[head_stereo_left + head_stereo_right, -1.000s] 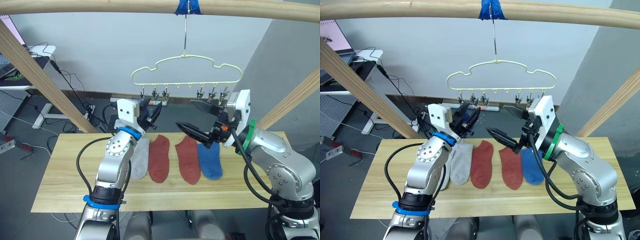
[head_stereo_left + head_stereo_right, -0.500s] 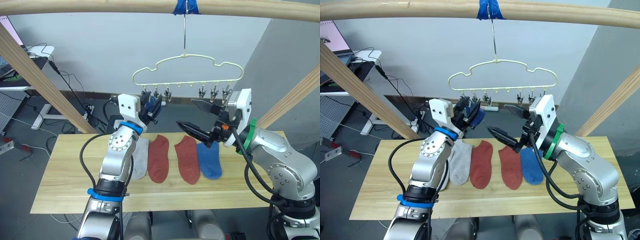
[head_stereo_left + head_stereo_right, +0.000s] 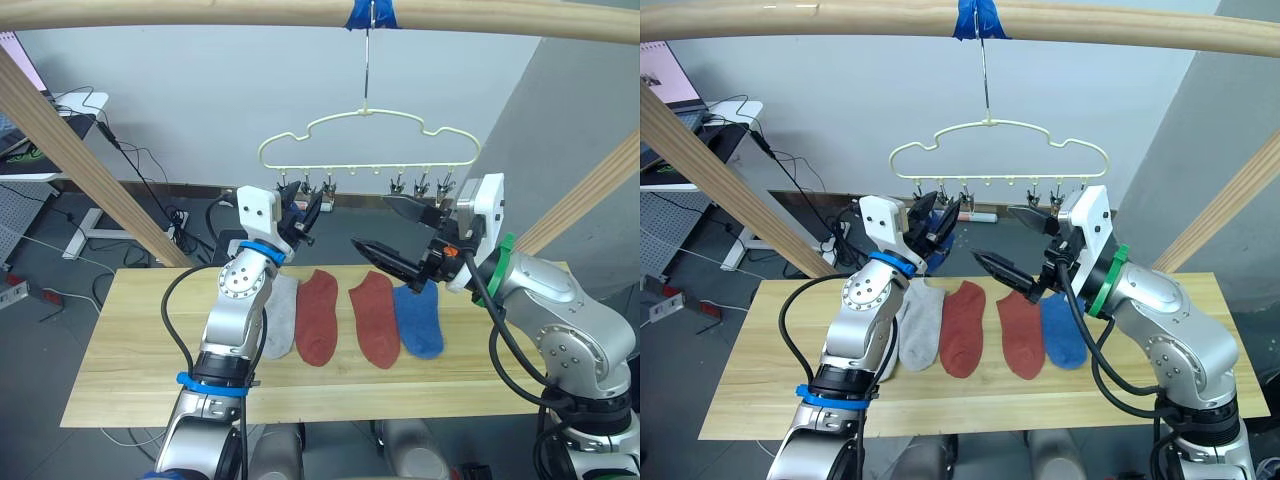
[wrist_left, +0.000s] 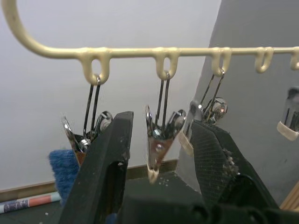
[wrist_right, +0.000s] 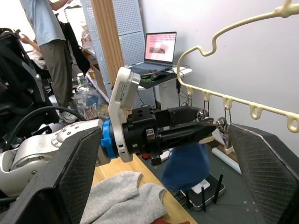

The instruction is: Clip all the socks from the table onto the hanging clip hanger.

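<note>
Room: white wall behind, grey panel on the right, a wooden beam (image 3: pixel 200 12) with blue tape across the top.
Head view, table (image 3: pixel 120 370): light planks carrying two grey socks (image 3: pixel 280 318), two rust red socks (image 3: pixel 318 315) and a blue sock (image 3: pixel 420 322) in a row.
Head view, clip hanger (image 3: pixel 368 135): hangs by its hook from the beam, far above the row of socks, its clips in a line underneath.
Head view, left hand (image 3: pixel 305 212): raised at the hanger's left clips, a second blue sock (image 3: pixel 940 243) hanging at its fingers.
Head view, right hand (image 3: pixel 395 235): raised under the right clips, fingers spread apart, holding nothing.
Left wrist view: left fingers (image 4: pixel 110 158) parted on either side of a metal clip (image 4: pixel 159 140); blue cloth beside them.
Right wrist view: the left hand with the blue sock below it, light grey socks on the table, a person (image 5: pixel 49 42) standing far back.
</note>
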You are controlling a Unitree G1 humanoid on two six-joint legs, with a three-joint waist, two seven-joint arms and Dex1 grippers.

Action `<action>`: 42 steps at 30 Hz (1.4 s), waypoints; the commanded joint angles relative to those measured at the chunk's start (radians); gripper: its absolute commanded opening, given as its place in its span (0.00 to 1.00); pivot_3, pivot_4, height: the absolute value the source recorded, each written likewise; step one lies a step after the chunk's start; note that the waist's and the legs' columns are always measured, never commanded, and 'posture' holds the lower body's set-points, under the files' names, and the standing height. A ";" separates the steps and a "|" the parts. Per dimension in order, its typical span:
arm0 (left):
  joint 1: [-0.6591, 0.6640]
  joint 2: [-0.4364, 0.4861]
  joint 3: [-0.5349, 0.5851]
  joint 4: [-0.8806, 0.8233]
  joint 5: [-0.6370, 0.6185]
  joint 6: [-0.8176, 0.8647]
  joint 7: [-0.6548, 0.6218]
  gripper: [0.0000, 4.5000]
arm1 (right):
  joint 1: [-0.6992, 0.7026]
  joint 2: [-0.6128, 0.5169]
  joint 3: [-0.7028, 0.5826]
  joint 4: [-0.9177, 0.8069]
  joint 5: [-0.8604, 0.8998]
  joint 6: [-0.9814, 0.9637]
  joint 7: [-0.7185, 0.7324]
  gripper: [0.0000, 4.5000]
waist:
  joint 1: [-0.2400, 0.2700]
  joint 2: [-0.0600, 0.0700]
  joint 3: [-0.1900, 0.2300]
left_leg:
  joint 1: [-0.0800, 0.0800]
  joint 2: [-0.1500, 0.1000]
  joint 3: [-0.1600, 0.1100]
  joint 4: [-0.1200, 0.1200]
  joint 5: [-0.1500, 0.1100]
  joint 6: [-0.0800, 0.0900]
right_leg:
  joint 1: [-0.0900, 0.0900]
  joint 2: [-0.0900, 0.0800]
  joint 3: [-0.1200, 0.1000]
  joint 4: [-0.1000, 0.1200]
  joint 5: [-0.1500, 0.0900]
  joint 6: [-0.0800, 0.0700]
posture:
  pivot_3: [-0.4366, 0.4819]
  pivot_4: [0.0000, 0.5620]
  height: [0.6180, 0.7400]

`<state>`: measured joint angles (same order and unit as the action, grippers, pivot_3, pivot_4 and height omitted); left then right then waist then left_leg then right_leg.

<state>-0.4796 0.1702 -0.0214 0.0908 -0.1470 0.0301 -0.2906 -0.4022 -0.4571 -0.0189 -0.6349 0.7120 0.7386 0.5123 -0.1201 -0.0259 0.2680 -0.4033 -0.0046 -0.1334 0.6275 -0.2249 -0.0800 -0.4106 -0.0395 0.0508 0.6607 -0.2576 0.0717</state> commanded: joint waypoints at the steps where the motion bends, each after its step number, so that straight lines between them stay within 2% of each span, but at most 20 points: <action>1: -0.019 -0.006 0.013 -0.001 0.013 -0.037 0.011 0.48 | -0.007 -0.008 -0.021 -0.046 0.017 -0.017 -0.008 1.00 | -0.002 0.000 0.000 | 0.000 0.000 0.000 0.000 0.000 0.000 | 0.000 0.000 0.000 0.000 0.000 0.000 | 0.19 0.41 1.00; 18: -0.063 -0.005 0.018 0.070 0.035 -0.110 0.006 0.48 | -0.017 -0.014 -0.019 -0.071 0.044 0.000 -0.054 1.00 | -0.021 0.000 0.000 | 0.000 0.000 0.000 0.000 0.000 0.000 | 0.000 0.000 0.000 0.001 0.000 -0.001 | 0.18 0.42 1.00; 21: -0.059 -0.002 0.017 0.064 0.033 -0.113 -0.002 0.35 | -0.002 -0.013 -0.014 -0.067 0.033 -0.012 -0.048 1.00 | -0.021 0.000 0.000 | 0.000 0.000 0.000 0.000 0.000 0.000 | 0.000 0.000 0.000 0.001 0.000 0.000 | 0.18 0.42 1.00; 24: -0.059 -0.002 0.021 0.063 0.036 -0.111 -0.002 0.15 | 0.014 -0.014 -0.012 -0.060 0.024 -0.025 -0.038 1.00 | -0.021 0.000 0.000 | 0.000 0.000 0.000 0.000 0.000 0.000 | 0.000 0.000 0.000 0.001 0.000 -0.001 | 0.18 0.42 1.00; 28: -0.056 0.000 0.023 0.059 0.035 -0.109 -0.005 0.01 | 0.026 -0.014 -0.011 -0.053 0.017 -0.036 -0.029 1.00 | -0.021 0.000 0.000 | 0.000 0.000 0.000 0.000 0.000 0.000 | 0.000 0.000 0.000 0.001 0.000 0.000 | 0.18 0.43 1.00; 36: -0.046 0.012 0.029 0.046 0.034 -0.091 -0.008 0.00 | 0.040 -0.019 -0.009 -0.049 0.010 -0.044 -0.024 1.00 | -0.020 0.000 0.000 | 0.001 0.000 0.000 0.001 0.000 0.000 | 0.000 0.000 0.000 0.002 0.000 0.001 | 0.20 0.43 1.00; 38: -0.038 0.029 0.026 0.008 0.012 -0.008 -0.033 0.00 | 0.082 -0.064 0.016 -0.027 -0.040 -0.049 0.001 1.00 | -0.020 0.000 0.000 | 0.001 0.000 0.000 0.001 0.000 0.000 | 0.000 0.000 0.000 0.002 0.000 0.001 | 0.20 0.43 1.00; 40: -0.025 0.065 0.036 -0.076 -0.060 0.142 -0.091 0.00 | 0.173 -0.152 0.081 0.061 -0.158 -0.065 0.031 1.00 | -0.018 0.000 0.000 | 0.001 0.000 0.000 0.001 0.000 0.000 | 0.001 0.000 0.000 0.002 0.000 0.001 | 0.21 0.44 1.00; 42: -0.015 0.107 0.037 -0.137 -0.121 0.274 -0.147 0.00 | 0.209 -0.194 0.132 0.162 -0.248 -0.063 0.011 1.00 | -0.019 0.000 0.000 | 0.001 0.000 -0.001 0.000 0.000 0.000 | 0.002 0.000 0.000 0.002 0.000 0.001 | 0.21 0.44 1.00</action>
<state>-0.5085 0.2675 0.0112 0.0053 -0.2238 0.2111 -0.4007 -0.1998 -0.6409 0.0912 -0.5108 0.5258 0.6861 0.5230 -0.1390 -0.0262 0.2678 -0.4015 -0.0047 -0.1334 0.6279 -0.2248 -0.0799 -0.4089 -0.0395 0.0508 0.6626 -0.2580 0.0726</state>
